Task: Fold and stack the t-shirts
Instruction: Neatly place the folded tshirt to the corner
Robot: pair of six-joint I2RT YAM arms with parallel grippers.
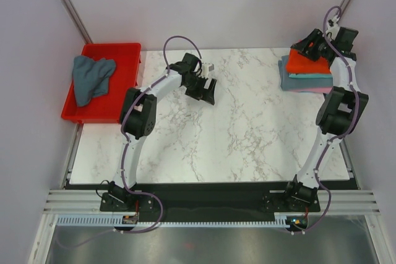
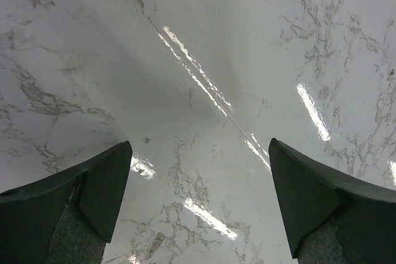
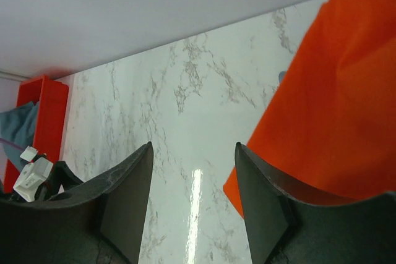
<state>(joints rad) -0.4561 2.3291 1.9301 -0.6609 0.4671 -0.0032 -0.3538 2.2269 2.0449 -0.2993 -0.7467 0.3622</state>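
Note:
A folded stack of t-shirts sits at the table's far right: bright orange-red (image 1: pixel 301 62) on top, teal (image 1: pixel 303 78) below it, pink (image 1: pixel 312 89) at the bottom. A crumpled slate grey-blue t-shirt (image 1: pixel 91 78) lies in the red tray (image 1: pixel 127 54). My right gripper (image 1: pixel 307 46) is open and empty over the stack's far edge; in its wrist view the orange-red shirt (image 3: pixel 337 97) lies just beside the right finger. My left gripper (image 1: pixel 204 89) is open and empty above bare marble (image 2: pixel 198 91).
The red tray sits at the far left, partly off the marble table (image 1: pixel 247 128). The tray and grey-blue shirt also show at the left edge of the right wrist view (image 3: pixel 43 109). Pale walls close in the back and sides.

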